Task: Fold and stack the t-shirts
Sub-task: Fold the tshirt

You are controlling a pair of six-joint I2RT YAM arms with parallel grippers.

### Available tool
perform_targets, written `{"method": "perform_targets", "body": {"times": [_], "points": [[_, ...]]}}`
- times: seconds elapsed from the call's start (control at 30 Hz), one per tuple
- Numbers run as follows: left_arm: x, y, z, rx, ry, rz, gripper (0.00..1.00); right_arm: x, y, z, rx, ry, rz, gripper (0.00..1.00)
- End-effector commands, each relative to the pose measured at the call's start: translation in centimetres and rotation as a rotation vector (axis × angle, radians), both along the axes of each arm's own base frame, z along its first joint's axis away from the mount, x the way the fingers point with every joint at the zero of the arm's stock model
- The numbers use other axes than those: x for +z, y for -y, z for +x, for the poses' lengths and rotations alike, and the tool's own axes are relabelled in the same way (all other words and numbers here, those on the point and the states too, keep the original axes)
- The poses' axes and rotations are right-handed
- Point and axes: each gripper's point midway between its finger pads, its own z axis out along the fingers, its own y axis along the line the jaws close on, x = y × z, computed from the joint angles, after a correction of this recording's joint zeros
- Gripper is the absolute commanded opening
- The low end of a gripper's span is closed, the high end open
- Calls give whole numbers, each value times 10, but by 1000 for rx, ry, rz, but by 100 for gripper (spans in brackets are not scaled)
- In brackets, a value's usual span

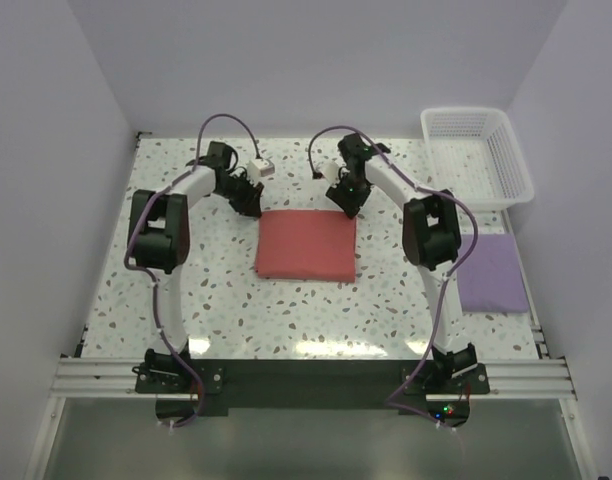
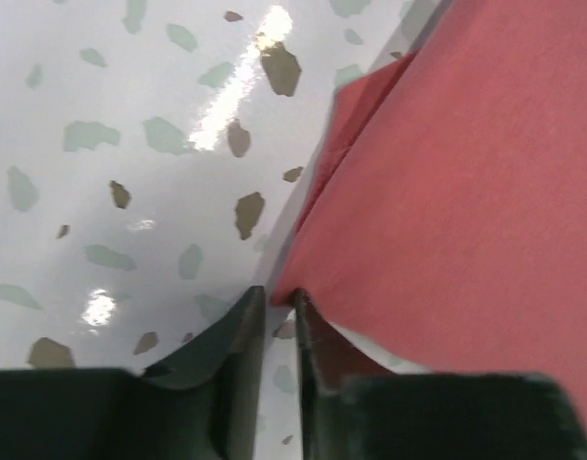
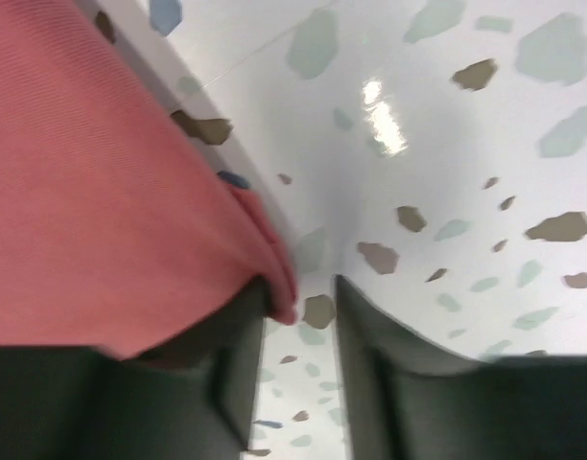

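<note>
Left claw [image 2: 276, 299] is sitting at a far corner of the red t-shirt [image 1: 306, 245], jaws nearly together; whether it is pinching cloth, I cannot tell. Right claw [image 3: 303, 287] is standing released at the other far corner. That red t-shirt is lying folded mid-table, and the purple t-shirt [image 1: 492, 272] is lying folded well apart on the right, so stacking the 2 is probably what is remaining.

I work on a glossy white counter [image 1: 286, 320] speckled with grey-green and brown chips, and it shows light glare. A white plastic lattice basket [image 1: 510, 160] stands upright at the far right corner. An aluminium rail [image 1: 96, 378] runs along the near edge.
</note>
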Motion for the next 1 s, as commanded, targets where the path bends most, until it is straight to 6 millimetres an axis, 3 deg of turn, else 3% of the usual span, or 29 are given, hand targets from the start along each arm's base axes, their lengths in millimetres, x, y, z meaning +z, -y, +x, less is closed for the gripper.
{"method": "perform_targets", "body": {"times": [0.0,0.03,0.07,0.1,0.13,0.17,0.2,0.23,0.3,0.33,0.37,0.43,0.47,0.53,0.57,0.63,0.73,0.87,0.9,0.97], "points": [[40,-17,30,120,125,9,30,34,11,39,-119,178,21,46],[69,-16,33,123,193,-18,36,46,7,35,-132,180,54,59],[78,-14,26,116,205,-40,48,56,4,31,-148,179,83,62],[91,-13,23,110,235,-54,51,86,-5,25,-181,197,167,64],[127,-10,22,100,328,-86,52,100,-9,18,-193,196,206,64],[131,-5,9,82,328,-118,54,102,-10,6,-212,163,240,64],[142,-1,3,82,353,-145,54,117,-16,-1,-225,165,305,64],[167,3,-4,102,383,-189,55,149,-34,-19,-232,135,453,63],[169,23,-35,52,280,-300,54,151,-48,-50,-282,20,569,59],[170,32,-53,51,186,-357,52,166,-67,-74,-237,-83,693,57],[164,47,-80,4,77,-444,48,154,-74,-93,-250,-179,720,53],[165,64,-104,18,-50,-529,47,144,-89,-128,-274,-377,791,46],[146,76,-128,6,-141,-536,47,141,-98,-137,-278,-425,813,45],[144,91,-145,13,-196,-574,47,123,-107,-159,-332,-561,817,39],[128,99,-164,10,-257,-566,47,119,-117,-161,-319,-571,841,38],[118,108,-172,29,-319,-586,47,107,-124,-168,-375,-650,841,36],[80,108,-181,72,-415,-579,47,66,-122,-176,-439,-726,795,35],[22,88,-180,179,-532,-500,47,3,-92,-171,-561,-752,680,34],[6,81,-181,207,-571,-484,47,-5,-85,-170,-548,-739,665,34],[-8,64,-173,279,-609,-490,47,-19,-70,-170,-580,-740,626,34]]}}
